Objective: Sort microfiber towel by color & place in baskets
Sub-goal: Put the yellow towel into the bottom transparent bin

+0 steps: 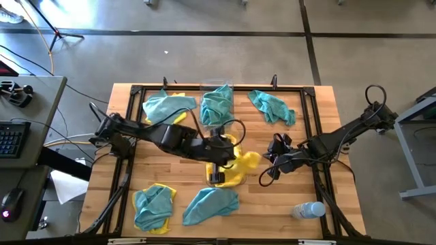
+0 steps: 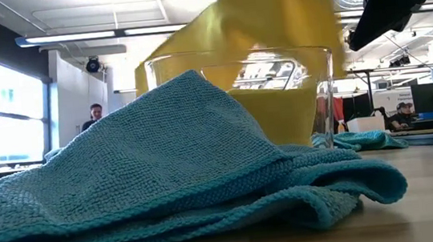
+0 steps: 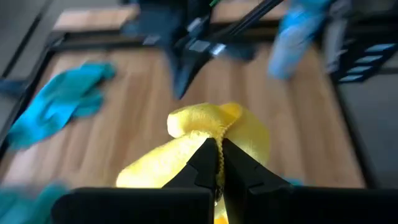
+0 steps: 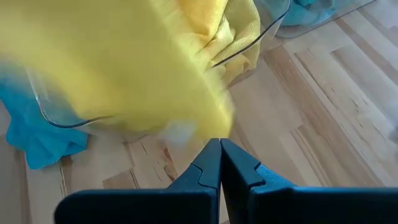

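Observation:
My left gripper (image 1: 218, 171) is at the table's middle, shut on a yellow microfiber towel (image 1: 238, 167). That towel hangs over a clear basket (image 2: 242, 94) that has yellow cloth in it. A second clear basket (image 1: 218, 102) at the far edge holds a teal towel. My right gripper (image 1: 266, 178) hovers just right of the yellow towel, shut and empty. Loose teal towels lie at the far left (image 1: 167, 105), far right (image 1: 272, 105), near left (image 1: 153, 204) and near middle (image 1: 211, 204). My left gripper pinches a bunched fold of the yellow towel (image 3: 214, 134) between its two fingers (image 3: 202, 165), and a lump of cloth bulges out beyond the tips. The fingers slant down from the table's left. The towel droops below them (image 2: 270, 19) toward the basket, slack.
A clear plastic bottle (image 1: 310, 209) lies at the near right corner. Black frame rails (image 1: 310, 122) run around the tabletop. Yellow cloth peeks from under the teal towels at the near left (image 1: 162, 228) and far left (image 1: 178, 119). Bare wood shows right of the middle (image 1: 286, 146).

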{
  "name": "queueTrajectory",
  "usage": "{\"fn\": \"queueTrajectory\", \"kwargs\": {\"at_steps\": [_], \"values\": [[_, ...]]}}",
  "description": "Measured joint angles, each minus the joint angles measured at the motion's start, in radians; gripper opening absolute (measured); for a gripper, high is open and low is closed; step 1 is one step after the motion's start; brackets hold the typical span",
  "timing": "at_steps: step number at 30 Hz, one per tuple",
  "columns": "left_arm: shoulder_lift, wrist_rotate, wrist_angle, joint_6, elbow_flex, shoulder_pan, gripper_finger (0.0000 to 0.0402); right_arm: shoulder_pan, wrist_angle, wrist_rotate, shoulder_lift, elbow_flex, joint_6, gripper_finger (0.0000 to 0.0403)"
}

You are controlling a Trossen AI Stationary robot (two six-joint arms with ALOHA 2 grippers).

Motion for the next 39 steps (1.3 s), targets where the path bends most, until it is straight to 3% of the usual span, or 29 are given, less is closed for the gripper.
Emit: {"fn": "queueTrajectory", "kwargs": {"at_steps": [3, 9, 12, 18, 23, 30, 39], "values": [[-0.006, 0.018, 0.046, 0.039, 0.0, 0.002, 0.0, 0.0, 0.001, 0.019, 0.0, 0.0, 0.004, 0.0], [-0.067, -0.213, -0.053, 0.02, 0.0, 0.014, 0.0, 0.0, 0.003, 0.028, 0.0, 0.0, 0.011, 0.0], [-0.101, -0.242, -0.146, -0.032, 0.002, 0.021, 0.0, 0.0, 0.003, 0.028, 0.0, 0.0, 0.011, 0.0], [-0.098, -0.114, -0.385, -0.229, 0.002, 0.031, 0.0, 0.0, 0.003, 0.031, 0.0, 0.0, 0.025, 0.0], [-0.035, -0.087, -0.406, -0.287, 0.002, 0.043, 0.0, 0.0, 0.003, 0.036, 0.0, 0.0, 0.019, 0.0], [0.13, -0.041, -0.242, -0.201, 0.001, 0.083, 0.0, 0.0, 0.005, 0.094, 0.001, 0.0, 0.025, 0.0], [0.313, 0.043, -0.228, -0.088, 0.001, 0.126, 0.0, 0.0, 0.01, 0.09, 0.001, 0.0, 0.029, 0.0]]}}
